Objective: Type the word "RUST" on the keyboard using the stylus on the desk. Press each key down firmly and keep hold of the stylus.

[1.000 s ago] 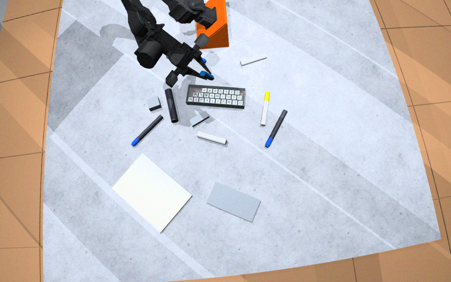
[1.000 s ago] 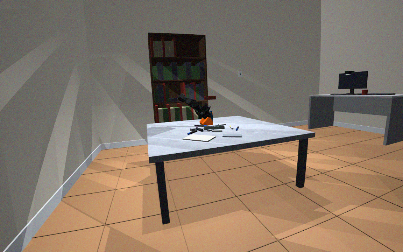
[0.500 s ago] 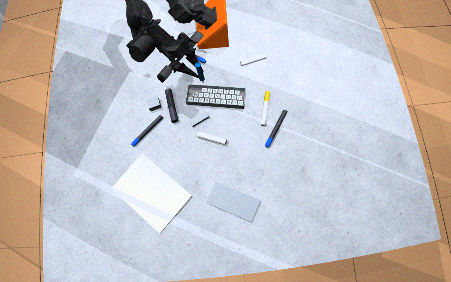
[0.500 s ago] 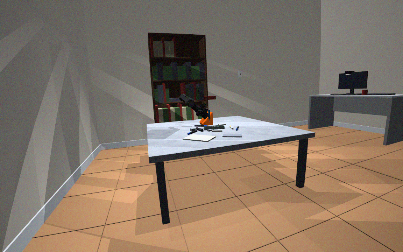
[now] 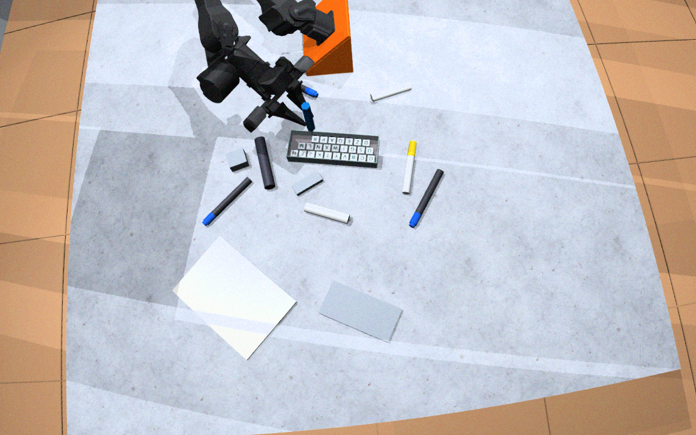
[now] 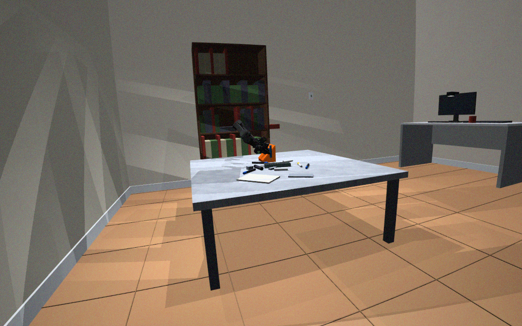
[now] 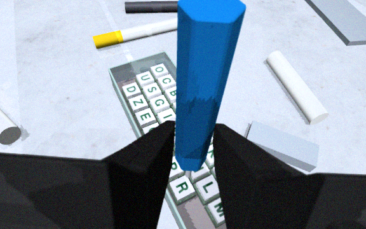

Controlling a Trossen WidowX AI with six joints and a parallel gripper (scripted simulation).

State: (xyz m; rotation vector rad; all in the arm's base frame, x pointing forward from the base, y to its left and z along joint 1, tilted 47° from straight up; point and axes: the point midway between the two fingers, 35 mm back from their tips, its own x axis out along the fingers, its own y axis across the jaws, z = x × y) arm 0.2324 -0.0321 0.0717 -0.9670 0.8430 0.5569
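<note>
My gripper (image 5: 306, 115) (image 7: 194, 131) is shut on the blue stylus (image 5: 308, 117) (image 6: 270, 151) (image 7: 208, 57). The stylus stands nearly upright at the keyboard's back edge in the top view. In the wrist view its thin metal tip shows beside the R key (image 7: 182, 188), near P and N; its height over the keys is unclear. The keyboard (image 5: 334, 162) (image 6: 277, 165) (image 7: 122, 74) lies on the desk, its letters upside down in the top view. The U key (image 5: 368, 150) (image 7: 145, 77) and S key (image 5: 360, 150) (image 7: 152, 90) show; the T key (image 5: 327, 155) is hidden in the wrist view.
A black cylinder (image 5: 264, 162), grey cube (image 5: 236, 159) and grey block (image 5: 307, 184) (image 7: 284, 143) lie near the keyboard. A yellow-capped marker (image 5: 409, 167) (image 7: 145, 32), white cylinder (image 5: 327, 212) (image 7: 297, 87) and dark pen (image 5: 427, 197) lie farther out. An orange wedge (image 5: 334, 54) stands behind.
</note>
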